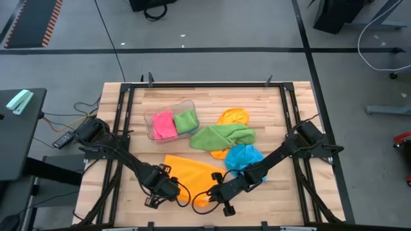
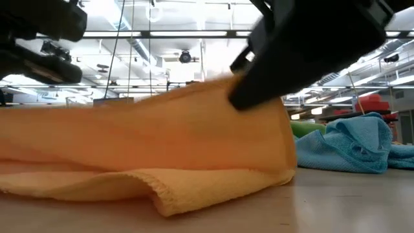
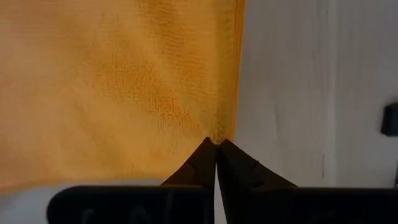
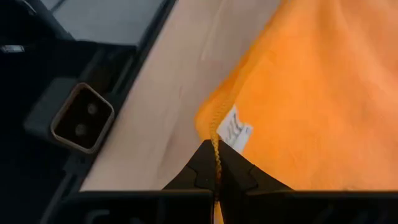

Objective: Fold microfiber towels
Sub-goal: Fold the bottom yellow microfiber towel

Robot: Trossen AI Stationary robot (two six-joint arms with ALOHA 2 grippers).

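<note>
A: Where is the towel being worked on?

B: The orange towel (image 1: 186, 172) lies spread on the near part of the wooden surface (image 1: 270, 196), between the two arms. In the low view it fills much of the lower left of the frame, with a rolled, stitched hem along its front.

A: And the left pincer (image 3: 216, 142)?

B: Clenched on that orange towel. In its wrist view the two dark fingertips meet right at the cloth's hemmed edge, pinching it where the orange meets the bare wood.

A: The right pincer (image 4: 215, 144)?

B: Also clenched on the orange towel, at a corner. Its wrist view shows the hem running down between the closed fingertips, with a small white label (image 4: 234, 130) just beside the grip.

A: What about the other towels?

B: A blue towel (image 1: 244, 157) sits crumpled just beside the right arm. A green towel (image 1: 223, 136) lies stretched out in the middle of the surface, draped over another orange towel (image 1: 232, 117) farther back. A clear tub (image 1: 171, 102) toward the back left holds a folded pink towel (image 1: 164, 124) and a folded green towel (image 1: 186, 120), side by side
</note>
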